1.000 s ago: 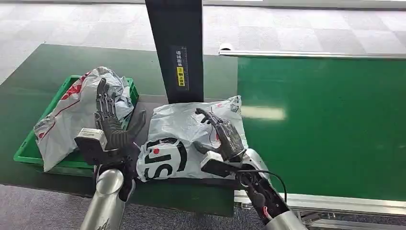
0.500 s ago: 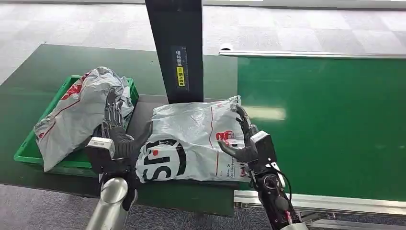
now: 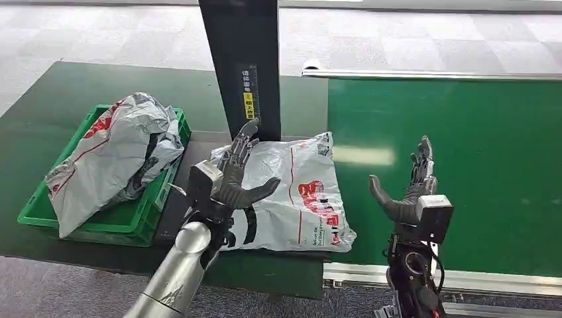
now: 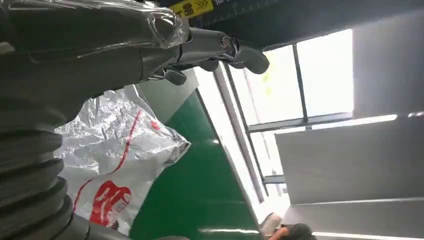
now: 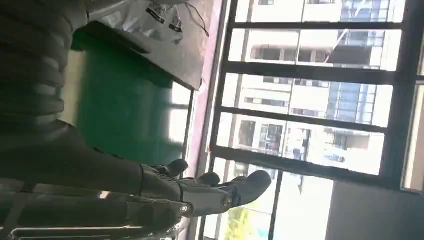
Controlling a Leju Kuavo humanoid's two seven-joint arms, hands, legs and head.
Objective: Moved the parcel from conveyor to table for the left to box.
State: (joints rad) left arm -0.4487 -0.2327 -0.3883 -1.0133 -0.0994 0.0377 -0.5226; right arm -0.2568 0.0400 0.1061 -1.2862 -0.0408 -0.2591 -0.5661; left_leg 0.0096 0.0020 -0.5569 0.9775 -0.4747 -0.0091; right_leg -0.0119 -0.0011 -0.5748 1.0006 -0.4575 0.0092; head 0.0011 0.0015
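Note:
A grey plastic parcel point(image 3: 291, 195) with red and black print lies flat on the dark table, its right edge reaching the conveyor belt point(image 3: 464, 165). My left hand point(image 3: 233, 177) hovers over the parcel's left part, fingers spread, holding nothing. My right hand point(image 3: 411, 192) is raised above the green belt, well to the right of the parcel, fingers apart and empty. The left wrist view shows the parcel point(image 4: 120, 165) beyond my left hand point(image 4: 150, 45). My right hand point(image 5: 190, 192) in the right wrist view is also empty.
A green crate point(image 3: 142, 218) at the left of the table holds another crumpled grey parcel point(image 3: 112, 156). A black upright post point(image 3: 242, 66) stands just behind the flat parcel. The table's front edge is near my arms.
My right hand left the parcel and moved right, out over the belt. My left hand swung right from beside the crate to above the parcel's left part. The parcel stayed in place.

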